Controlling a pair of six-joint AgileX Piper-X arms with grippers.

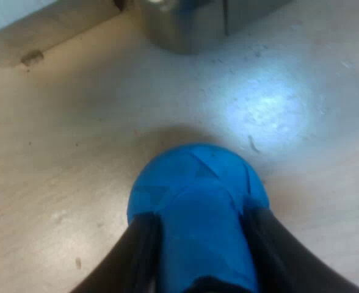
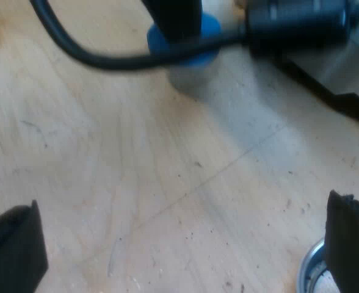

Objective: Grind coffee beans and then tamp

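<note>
Wooden table (image 1: 57,152) below: blue tamper (image 1: 198,195) pinched between left fingers (image 1: 141,256); right fingers (image 2: 11,247) spread.

Pale scratched wooden tabletop (image 1: 63,159) bearing shiny metal body (image 1: 185,27) and round metal rim (image 2: 309,273), blue tamper (image 1: 195,183) sitting on or just above it.

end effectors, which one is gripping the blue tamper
The left end effector, fingers shut on the blue tamper; the right end effector stands open and empty.

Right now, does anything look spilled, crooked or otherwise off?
Nothing serious. The left gripper holds the blue tamper upright, the right gripper hangs open over the table. Only a few dark specks dot the wood; whether grounds, I cannot tell.
</note>
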